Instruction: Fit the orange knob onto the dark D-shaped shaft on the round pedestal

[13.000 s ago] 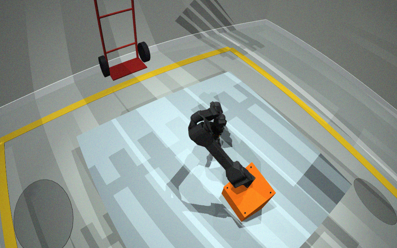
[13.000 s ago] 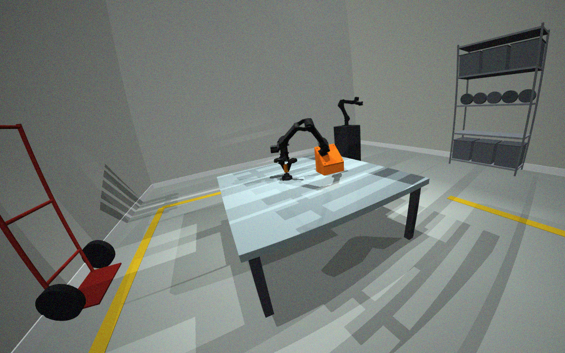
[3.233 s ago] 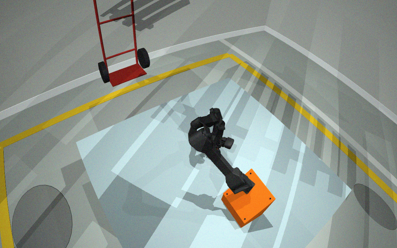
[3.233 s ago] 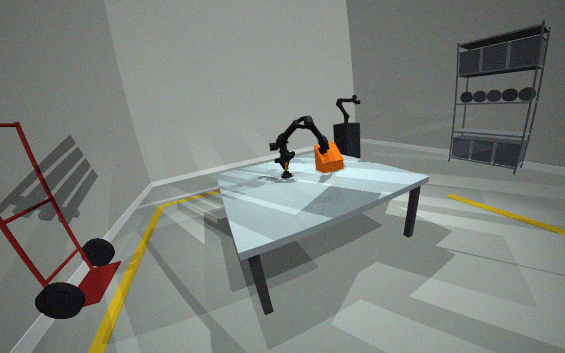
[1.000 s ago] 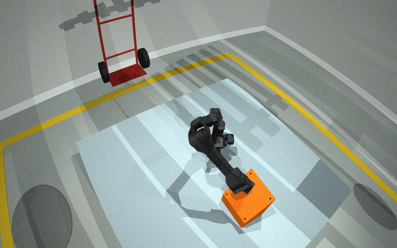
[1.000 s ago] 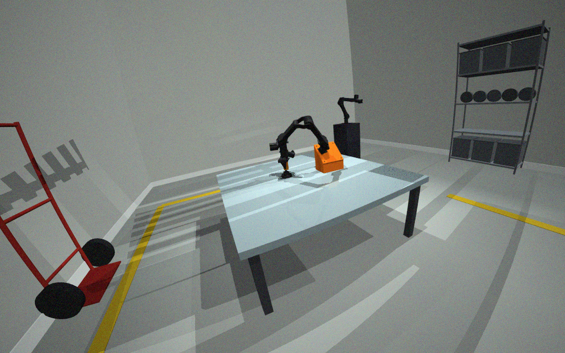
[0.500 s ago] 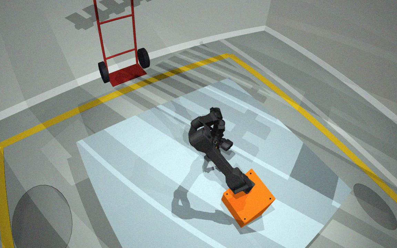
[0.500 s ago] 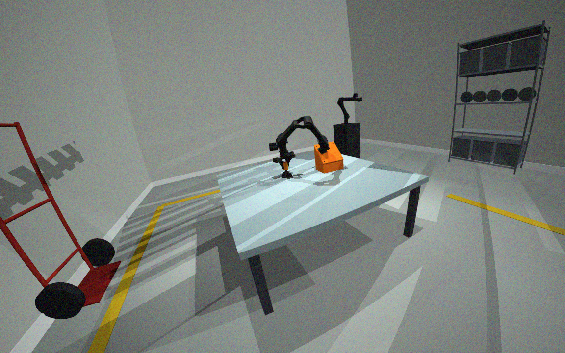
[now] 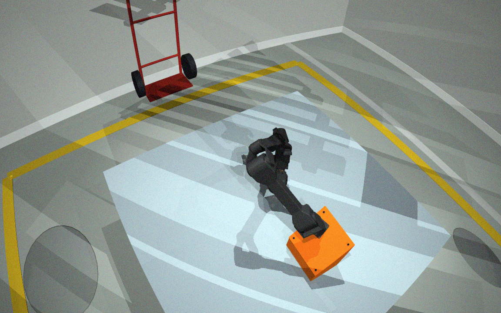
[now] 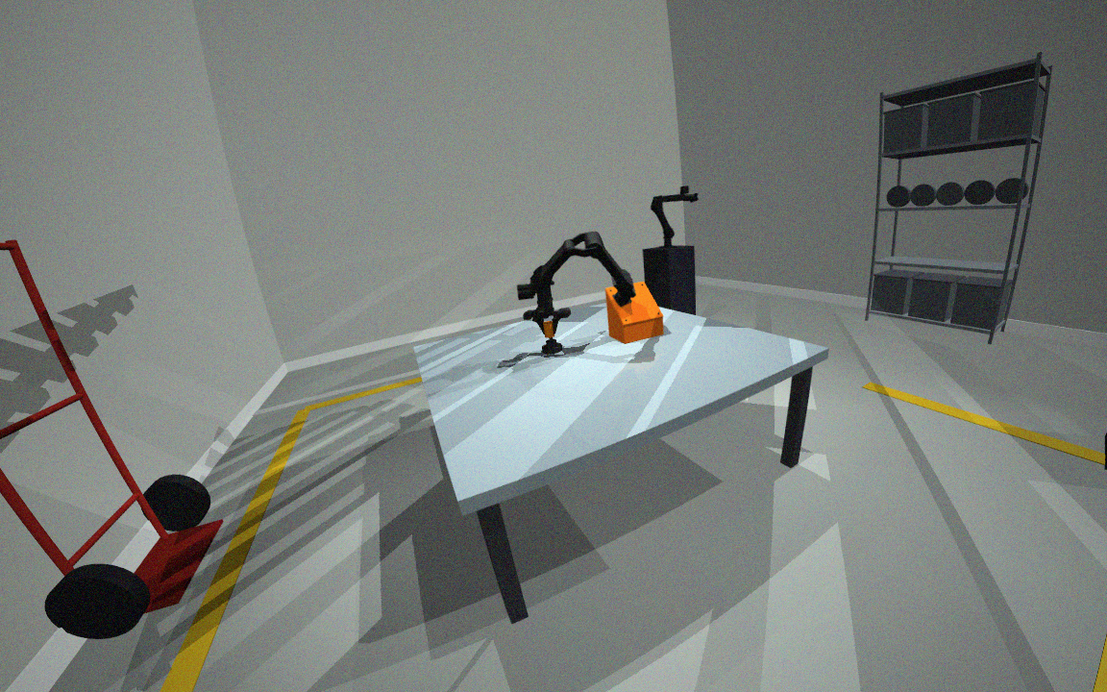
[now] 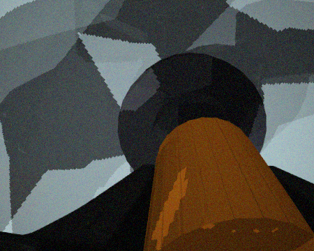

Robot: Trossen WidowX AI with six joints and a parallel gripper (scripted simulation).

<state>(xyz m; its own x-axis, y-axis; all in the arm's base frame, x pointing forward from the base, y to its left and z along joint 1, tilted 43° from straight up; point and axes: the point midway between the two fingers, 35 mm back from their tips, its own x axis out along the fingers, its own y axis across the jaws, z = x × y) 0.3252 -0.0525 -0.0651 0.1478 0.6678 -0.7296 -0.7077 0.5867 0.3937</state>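
Observation:
My gripper (image 10: 550, 332) (image 11: 208, 176) points down and is shut on the orange knob (image 10: 550, 326) (image 11: 213, 195), with one dark finger on each side of it. The knob looks upright over the dark round pedestal (image 10: 552, 348) (image 11: 188, 74), which stands on the table. In the wrist view the knob's lower end covers the near part of the pedestal's top. The shaft is hidden, and I cannot tell how far the knob is down on it or how its flat side is turned. In the top view the arm hides most of the gripper, the knob and the pedestal.
The arm's base is mounted on an orange box (image 9: 334, 241) (image 10: 639, 327) on the pale table (image 9: 190, 186) (image 10: 540, 430). A red hand truck (image 9: 168, 86) (image 10: 179, 563) stands beyond the table. Another arm on a dark stand (image 10: 669, 280) is behind. Striped shadows cross the table.

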